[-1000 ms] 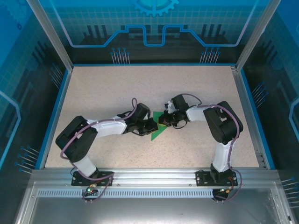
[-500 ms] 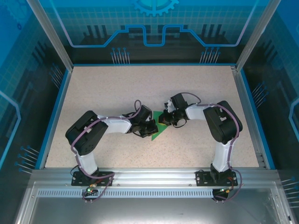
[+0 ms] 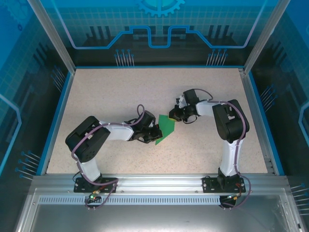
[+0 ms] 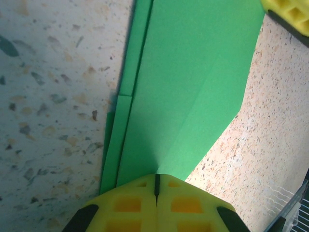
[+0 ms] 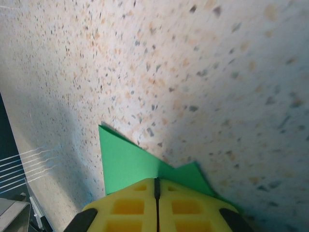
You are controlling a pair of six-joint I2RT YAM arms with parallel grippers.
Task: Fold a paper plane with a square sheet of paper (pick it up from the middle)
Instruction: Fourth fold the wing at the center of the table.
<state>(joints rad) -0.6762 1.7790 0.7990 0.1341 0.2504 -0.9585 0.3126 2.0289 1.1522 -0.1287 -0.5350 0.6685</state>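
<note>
The square sheet of paper (image 3: 165, 126), folded into a pointed green shape with layered edges, lies flat on the table (image 3: 120, 92) between the two arms. The left gripper (image 3: 153, 136) is pinched tight on its near-left end. The right gripper (image 3: 174, 116) is shut and sliding over its far-right corner.

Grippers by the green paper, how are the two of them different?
The left gripper sits at the near-left edge of the square sheet of paper; the right gripper at its far-right corner. The left gripper points right, the right gripper points left. Both are shut, touching the paper.
</note>
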